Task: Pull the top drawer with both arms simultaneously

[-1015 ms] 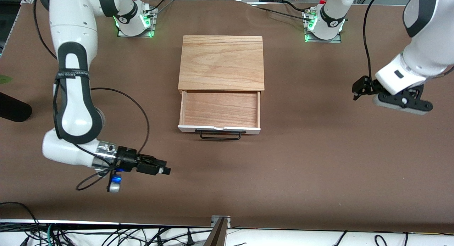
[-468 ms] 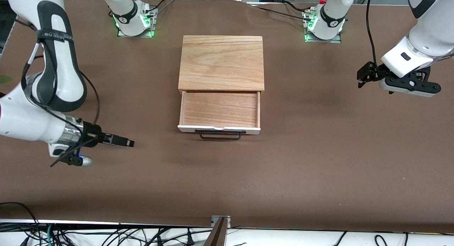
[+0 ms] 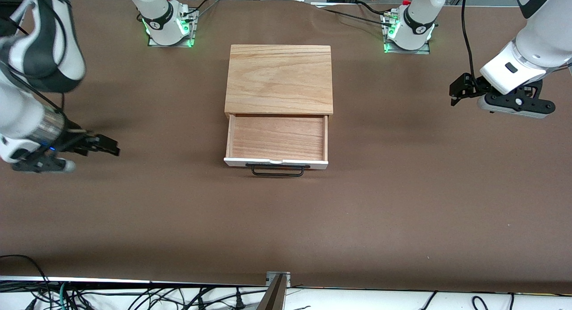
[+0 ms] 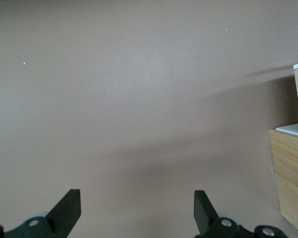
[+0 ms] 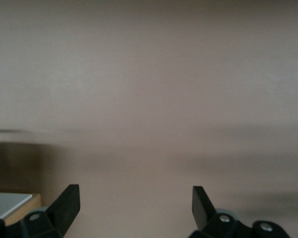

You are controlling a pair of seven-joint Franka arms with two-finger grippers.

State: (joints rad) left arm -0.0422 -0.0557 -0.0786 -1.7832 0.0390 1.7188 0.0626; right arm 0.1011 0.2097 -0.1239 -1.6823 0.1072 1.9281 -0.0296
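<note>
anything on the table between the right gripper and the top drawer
Nothing: in the front view only bare brown table cover lies between the right gripper, open over the right arm's end, and the pulled-out top drawer.

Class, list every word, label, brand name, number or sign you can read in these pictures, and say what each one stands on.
None can be read.
The top drawer and its cabinet carry no markings.
The round marks on the two arm bases are too small to read.
The brown table cover bears no print.
The left gripper and right gripper show no labels.
</note>
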